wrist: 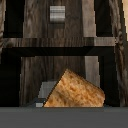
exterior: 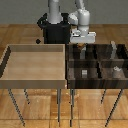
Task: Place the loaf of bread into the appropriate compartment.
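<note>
Robot gripper (exterior: 80,45) poised over the dark divided bin (exterior: 97,62), tan loaf of bread (wrist: 75,91) pinched between its jaws, small grey-white block (wrist: 57,13) seen in the bin beyond the loaf.

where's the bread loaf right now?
In the wrist view the loaf of bread sits right below the camera, above a compartment floor of the dark divided bin. The exterior view doesn't show it clearly.

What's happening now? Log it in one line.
gripper: over dark divided bin, open or shut unclear | loaf of bread: close under wrist camera, above a compartment | grey block: in next compartment
</note>
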